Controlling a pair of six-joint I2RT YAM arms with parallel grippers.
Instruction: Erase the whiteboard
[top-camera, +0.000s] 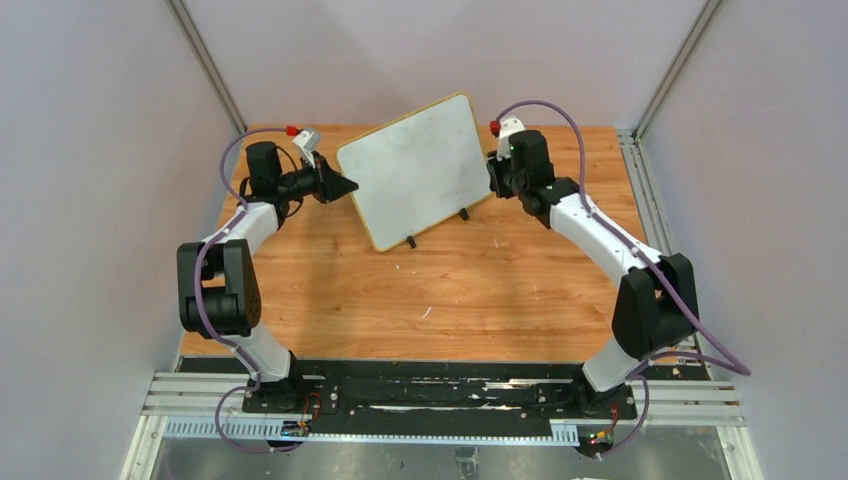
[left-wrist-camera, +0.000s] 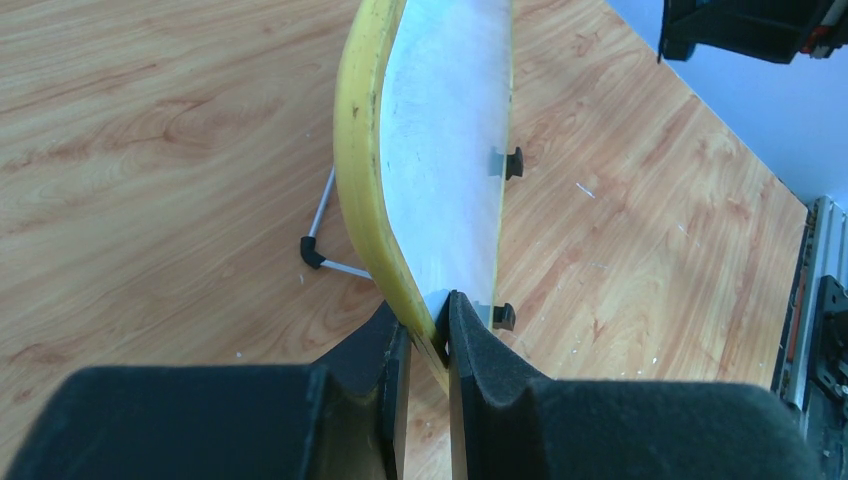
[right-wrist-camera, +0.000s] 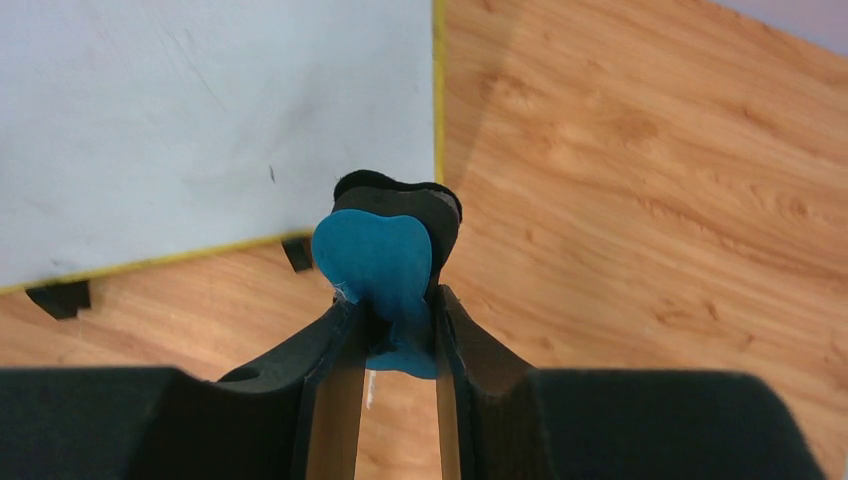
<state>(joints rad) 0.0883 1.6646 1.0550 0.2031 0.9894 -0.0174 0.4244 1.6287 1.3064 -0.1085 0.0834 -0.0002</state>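
From above, the whiteboard (top-camera: 415, 170) stood tilted on the wooden table (top-camera: 450, 300) between the two grippers, with the left gripper (top-camera: 345, 186) at one edge and the right gripper (top-camera: 493, 178) just beside the opposite edge. In the left wrist view, the left gripper (left-wrist-camera: 428, 330) pinched the whiteboard's (left-wrist-camera: 445, 150) yellow frame (left-wrist-camera: 360, 150), and the board rose straight ahead of its fingers. In the right wrist view, the right gripper (right-wrist-camera: 392, 310) was clamped on a blue pad (right-wrist-camera: 375, 260) with black backing. The whiteboard (right-wrist-camera: 200, 120) lay ahead and to its left, and contact was unclear.
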